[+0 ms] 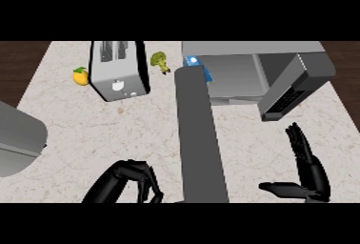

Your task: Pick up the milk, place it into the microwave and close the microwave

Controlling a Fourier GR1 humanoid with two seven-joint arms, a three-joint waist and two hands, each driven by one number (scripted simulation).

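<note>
While the microwave (239, 71) stands at the far right corner of the desk (105, 128) with its door (292, 88) swung out toward the near edge, the milk (192, 61), a blue and white carton, shows at the left side of the oven's open mouth. Only a small part of it is visible, so whether it sits inside the cavity or just in front cannot be told. The long grey door, seen edge-on, runs up the middle from the near edge and covers most of the carton. The left hand (137, 178) is near the near edge, left of that door, its fingers curled in with nothing held. The right hand (313, 176) rests by the near right corner, fingers straight and pointing up, thumb out to the left, apart from the door. A silver toaster (119, 71) lies along the far edge, with a yellow fruit (81, 76) just to its left and a green vegetable (160, 62) between it and the milk.
</note>
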